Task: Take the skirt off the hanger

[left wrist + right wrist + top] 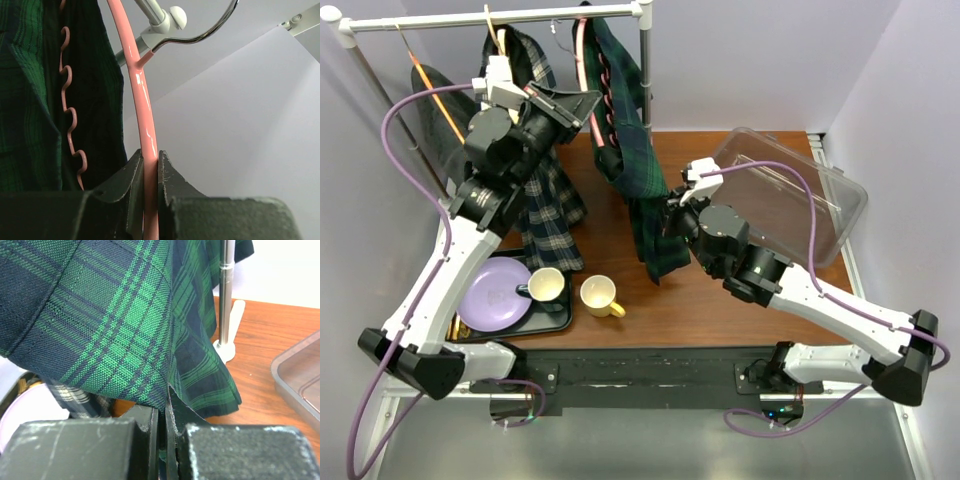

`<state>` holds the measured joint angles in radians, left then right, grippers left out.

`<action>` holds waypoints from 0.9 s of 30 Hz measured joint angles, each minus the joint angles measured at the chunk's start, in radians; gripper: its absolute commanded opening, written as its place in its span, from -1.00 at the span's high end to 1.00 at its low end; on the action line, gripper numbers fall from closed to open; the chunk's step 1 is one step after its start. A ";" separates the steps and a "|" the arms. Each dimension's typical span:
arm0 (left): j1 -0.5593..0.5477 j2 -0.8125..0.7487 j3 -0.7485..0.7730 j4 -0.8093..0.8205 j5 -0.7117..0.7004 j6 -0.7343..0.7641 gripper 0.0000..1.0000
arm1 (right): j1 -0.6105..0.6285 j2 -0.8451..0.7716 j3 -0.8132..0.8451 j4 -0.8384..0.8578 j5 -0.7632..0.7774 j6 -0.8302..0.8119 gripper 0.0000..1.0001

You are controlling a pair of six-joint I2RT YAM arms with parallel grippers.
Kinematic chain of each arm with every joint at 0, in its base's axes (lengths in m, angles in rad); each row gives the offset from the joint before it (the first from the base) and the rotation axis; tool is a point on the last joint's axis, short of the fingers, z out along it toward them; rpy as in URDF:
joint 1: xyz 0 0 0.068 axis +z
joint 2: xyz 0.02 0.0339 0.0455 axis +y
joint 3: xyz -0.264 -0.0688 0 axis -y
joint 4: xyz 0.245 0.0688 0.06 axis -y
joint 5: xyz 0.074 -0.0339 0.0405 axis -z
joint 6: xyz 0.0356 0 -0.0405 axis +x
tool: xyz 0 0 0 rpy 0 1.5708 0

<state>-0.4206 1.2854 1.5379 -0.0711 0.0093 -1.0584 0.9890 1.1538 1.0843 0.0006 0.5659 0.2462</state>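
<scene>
At back edge of table point(670, 300) — skirt point(642, 190) hides part of pink hanger point(142, 100), clamped by left gripper point(151, 172); right gripper point(163, 412) pinches skirt hem. Near-left tray point(560, 322) — plate point(485, 290), mug point(547, 286).

Bright even light, soft shadows, mostly sharp

Purple plate point(485, 302); yellow mug point(599, 295); clear bin point(798, 188)

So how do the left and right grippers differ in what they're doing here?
The left gripper clamps the rigid pink hanger; the right gripper pinches the soft green skirt at its lower edge. The left is raised near the rail; the right sits lower, well above the table. Both are shut on something.
</scene>
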 measured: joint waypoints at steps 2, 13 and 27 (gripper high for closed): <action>0.000 -0.018 0.001 -0.022 0.006 0.004 1.00 | 0.000 -0.025 -0.012 -0.005 -0.013 0.005 1.00; -0.005 -0.041 0.045 -0.196 0.091 0.004 1.00 | 0.001 -0.192 -0.058 -0.150 -0.051 0.086 1.00; -0.008 -0.119 0.080 -0.393 0.175 0.022 1.00 | 0.006 -0.377 -0.128 -0.242 -0.068 0.113 1.00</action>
<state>-0.4282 1.1664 1.6184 -0.4641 0.1841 -1.0363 0.9951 0.7773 0.9565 -0.2413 0.4984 0.3588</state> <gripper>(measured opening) 0.152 0.030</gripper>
